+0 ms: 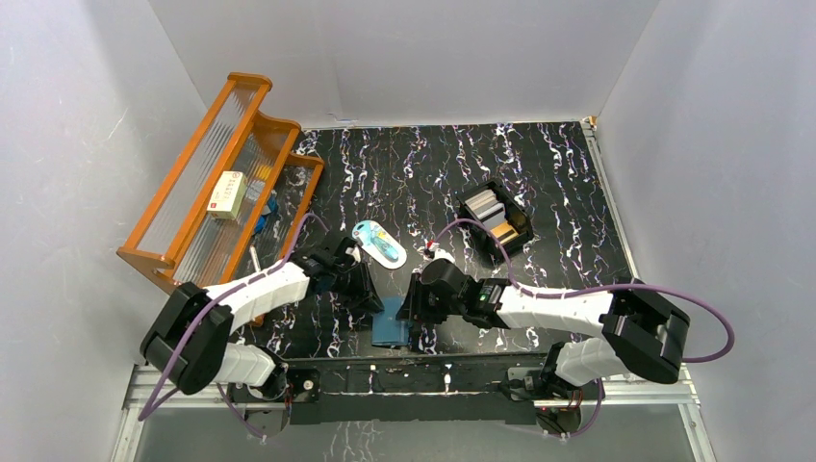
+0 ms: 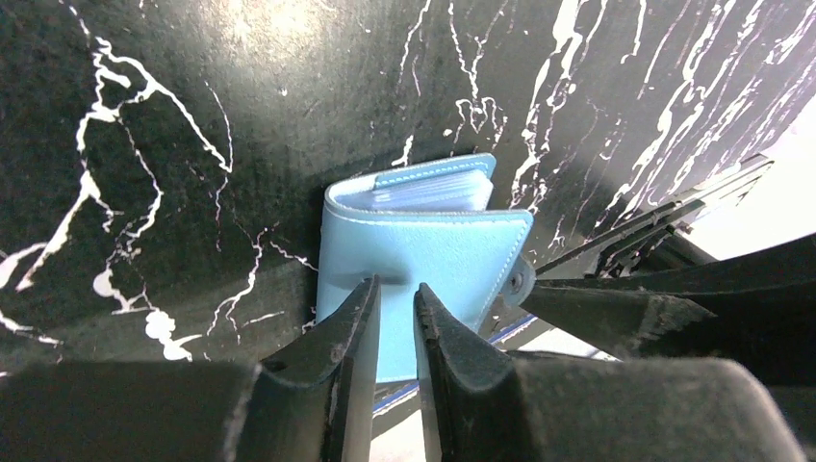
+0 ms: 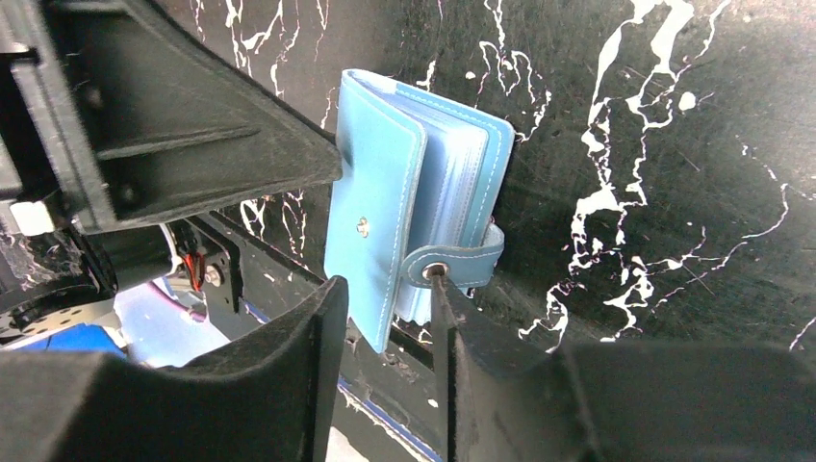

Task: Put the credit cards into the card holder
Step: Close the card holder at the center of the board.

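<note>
Table [image 1: 539, 164]: black with white marble-like veining.
Card holder [image 2: 423, 255]: light blue, paler stitching along the edges, silvery snap on the strap; reads darker teal in the top view.
Rack [image 1: 192, 207], upper left of frame: orange wood, ribbed clear panels.
Small box [image 1: 228, 194] on it: cream, red mark.
Open box [image 1: 520, 241], right of centre: black.
Credit cards [image 1: 486, 208] inside: grey and tan.
Oval item [image 1: 377, 241]: pale blue.
Arms [image 1: 255, 289]: white and black.
Cables [image 1: 712, 327]: purple.

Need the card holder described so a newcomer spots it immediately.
On the black marbled table, at the near edge, the card holder is between the left end effector and right end effector. It is a folded blue wallet with clear pockets and a snap strap, unlike the pale oval item and black box farther back.
</note>
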Controlling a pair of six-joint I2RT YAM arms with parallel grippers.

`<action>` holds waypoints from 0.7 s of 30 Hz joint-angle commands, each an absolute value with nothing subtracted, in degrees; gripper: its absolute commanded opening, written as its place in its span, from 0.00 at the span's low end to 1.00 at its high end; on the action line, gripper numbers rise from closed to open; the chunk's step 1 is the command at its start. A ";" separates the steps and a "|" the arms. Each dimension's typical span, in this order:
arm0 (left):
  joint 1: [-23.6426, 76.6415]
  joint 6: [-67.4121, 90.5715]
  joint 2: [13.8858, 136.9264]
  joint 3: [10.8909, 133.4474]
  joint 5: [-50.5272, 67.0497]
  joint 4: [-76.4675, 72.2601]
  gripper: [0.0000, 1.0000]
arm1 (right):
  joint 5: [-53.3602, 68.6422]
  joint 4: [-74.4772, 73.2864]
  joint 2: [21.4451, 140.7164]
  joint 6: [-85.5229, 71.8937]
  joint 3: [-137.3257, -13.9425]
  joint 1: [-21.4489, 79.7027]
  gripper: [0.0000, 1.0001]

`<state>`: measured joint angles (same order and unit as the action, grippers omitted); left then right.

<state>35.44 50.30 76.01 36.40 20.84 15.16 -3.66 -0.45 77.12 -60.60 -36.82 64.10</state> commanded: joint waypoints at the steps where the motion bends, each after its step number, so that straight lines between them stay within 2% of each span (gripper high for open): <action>1: 35.60 48.94 79.23 37.00 23.79 11.85 0.18 | -5.98 -1.58 75.01 -59.55 -37.74 63.80 0.48; 4: 35.62 48.98 81.08 36.83 24.62 10.13 0.18 | -8.38 -4.16 73.98 -59.61 -37.59 63.69 0.49; 16: 35.60 49.38 82.89 35.78 23.07 10.37 0.18 | -6.22 -0.31 74.85 -60.69 -35.15 62.38 0.40; 21: 35.60 50.10 81.96 35.04 22.56 10.46 0.20 | -5.07 3.21 74.81 -61.47 -34.01 62.14 0.39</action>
<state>35.38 49.95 82.24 36.36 24.45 9.37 -5.80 -1.56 75.35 -60.49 -34.85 62.48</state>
